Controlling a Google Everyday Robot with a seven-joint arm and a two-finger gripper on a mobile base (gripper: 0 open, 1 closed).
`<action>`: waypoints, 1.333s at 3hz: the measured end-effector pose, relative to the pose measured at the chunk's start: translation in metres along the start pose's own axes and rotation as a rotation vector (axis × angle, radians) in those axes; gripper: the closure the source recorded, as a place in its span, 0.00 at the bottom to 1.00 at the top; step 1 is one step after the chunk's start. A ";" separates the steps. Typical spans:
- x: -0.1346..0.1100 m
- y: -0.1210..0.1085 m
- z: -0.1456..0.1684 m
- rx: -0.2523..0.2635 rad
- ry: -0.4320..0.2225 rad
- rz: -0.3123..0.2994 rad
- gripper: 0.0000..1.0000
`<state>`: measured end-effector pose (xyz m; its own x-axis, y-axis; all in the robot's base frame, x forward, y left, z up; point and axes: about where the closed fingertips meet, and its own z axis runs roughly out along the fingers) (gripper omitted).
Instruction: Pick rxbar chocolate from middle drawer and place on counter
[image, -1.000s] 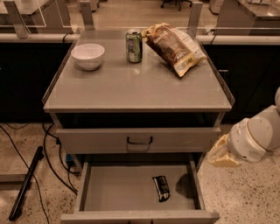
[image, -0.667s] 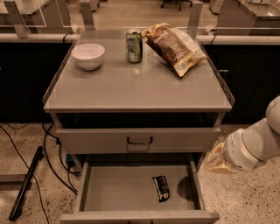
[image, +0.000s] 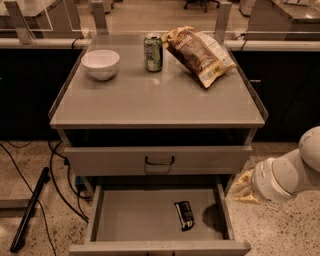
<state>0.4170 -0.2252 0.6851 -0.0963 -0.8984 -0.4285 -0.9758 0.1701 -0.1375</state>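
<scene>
The gripper (image: 241, 190), grasp state not discernible, has been lowered toward the middle drawer (image: 130, 216), where the rxbar chocolate (image: 184, 215) is seen to its left, the counter (image: 150, 100) above

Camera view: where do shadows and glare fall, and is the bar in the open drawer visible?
Camera view: lighting is warm; the counter shows a soft sheen near the soda can; a dark shadow lies on the middle drawer floor right of the rxbar chocolate, not covering it; the gripper hangs outside the drawer's right wall.
</scene>
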 end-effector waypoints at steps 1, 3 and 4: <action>0.015 0.000 0.022 0.020 0.007 -0.018 1.00; 0.043 0.001 0.114 0.055 -0.038 -0.131 1.00; 0.043 -0.004 0.167 0.026 -0.075 -0.172 1.00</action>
<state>0.4496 -0.1972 0.5183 0.0870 -0.8825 -0.4621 -0.9711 0.0283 -0.2369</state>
